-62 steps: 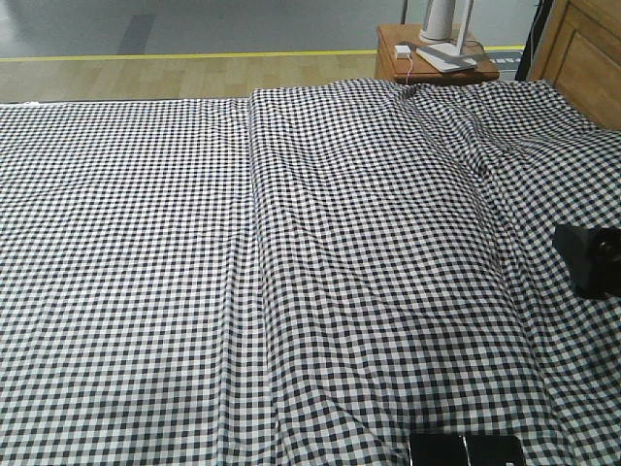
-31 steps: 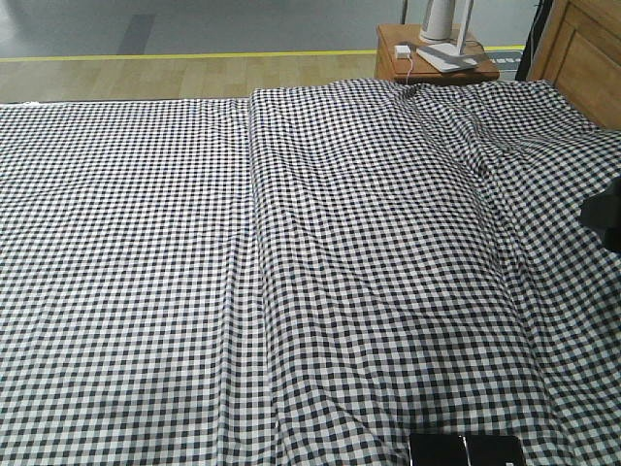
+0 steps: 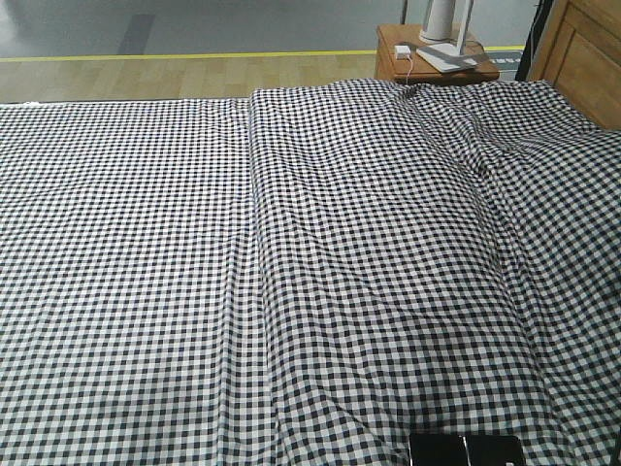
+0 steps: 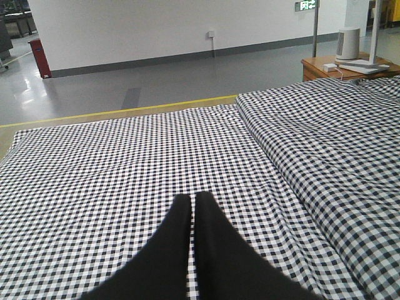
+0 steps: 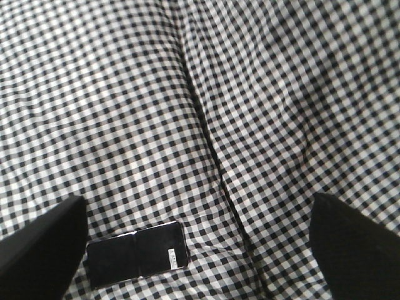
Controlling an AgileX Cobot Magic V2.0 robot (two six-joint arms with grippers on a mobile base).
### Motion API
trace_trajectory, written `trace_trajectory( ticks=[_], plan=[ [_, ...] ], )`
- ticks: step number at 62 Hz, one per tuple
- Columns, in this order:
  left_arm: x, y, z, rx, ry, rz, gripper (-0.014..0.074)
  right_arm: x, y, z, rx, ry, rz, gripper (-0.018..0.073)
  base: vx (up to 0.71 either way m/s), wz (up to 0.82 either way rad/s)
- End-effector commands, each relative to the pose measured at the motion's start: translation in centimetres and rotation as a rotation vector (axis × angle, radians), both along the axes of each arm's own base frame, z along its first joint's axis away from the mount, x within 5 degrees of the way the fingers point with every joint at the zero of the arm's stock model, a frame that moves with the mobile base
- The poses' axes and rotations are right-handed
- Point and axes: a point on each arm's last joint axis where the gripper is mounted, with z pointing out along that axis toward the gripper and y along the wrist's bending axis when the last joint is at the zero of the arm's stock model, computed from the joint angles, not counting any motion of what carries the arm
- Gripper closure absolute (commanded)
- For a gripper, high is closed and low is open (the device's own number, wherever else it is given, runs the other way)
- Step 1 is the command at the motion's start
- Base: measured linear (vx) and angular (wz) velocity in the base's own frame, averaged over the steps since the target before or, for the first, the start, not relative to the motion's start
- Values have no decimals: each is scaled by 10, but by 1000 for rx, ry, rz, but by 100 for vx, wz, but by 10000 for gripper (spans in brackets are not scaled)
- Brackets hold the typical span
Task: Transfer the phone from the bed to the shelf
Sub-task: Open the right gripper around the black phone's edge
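Front view: bed (image 3: 194,243) fills the frame, gingham sheet with a long crease running 12 to 6 just left of centre and softer wrinkles toward 2 o'clock. Phone (image 3: 466,451) lies flat on the sheet at 5 o'clock, against the bottom edge and partly cut off by it. Bedside table (image 3: 396,66) stands off the far corner at 1 o'clock with white items on top. Pale wooden panel (image 3: 582,58) at 2 o'clock, touching the bed's far right corner.

Right wrist view: right gripper (image 5: 197,200) looks down on the sheet, claw spread wide. Its 2 dark fingers (image 5: 37,256) sit at 8 and 4 o'clock with the phone on the cloth between them. Phone (image 5: 134,253) is at 7 o'clock, just beside the 8 o'clock finger, not touching it. Glossy dark face up, long side roughly level, a thin seam across its middle, white sticker (image 5: 172,256) near its right end. A fold in the sheet runs from 12 o'clock down past the phone's right end.

Left wrist view: left gripper (image 4: 191,201) is low over the sheet at 6 o'clock, claw pressed together, only a hairline gap, pinching nothing. Bedside table (image 4: 319,65) at 2 o'clock. Grey floor (image 4: 156,78) with a yellow line (image 4: 125,111) beyond the bed's far edge.
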Motion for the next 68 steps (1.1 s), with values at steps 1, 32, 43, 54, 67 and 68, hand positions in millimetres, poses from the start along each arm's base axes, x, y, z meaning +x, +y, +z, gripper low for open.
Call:
trace_trajectory(
  ticks=[1, 32, 43, 54, 67, 68],
  plan=[
    [-1, 0, 15, -11, -108, -2, 595, 9, -27, -1, 13, -76, -20, -105, 0, 0],
    [-1, 0, 15, -11, -108, -2, 595, 50, -71, -167, 411, 142, 179, -92, 0, 0],
    [-1, 0, 15, -11, -108, -2, 595, 47, -67, -222, 502, 250, 256, -88, 0, 0],
    [-1, 0, 15, -11, -108, -2, 595, 41, -61, -266, 574, 320, 309, -81, 0, 0],
    [-1, 0, 15, -11, -108, -2, 595, 35, -51, -303, 679, 335, 326, -75, 0, 0],
    [-1, 0, 15, -11, -108, -2, 595, 35, -50, -305, 687, 334, 329, -75, 0, 0]
  ],
)
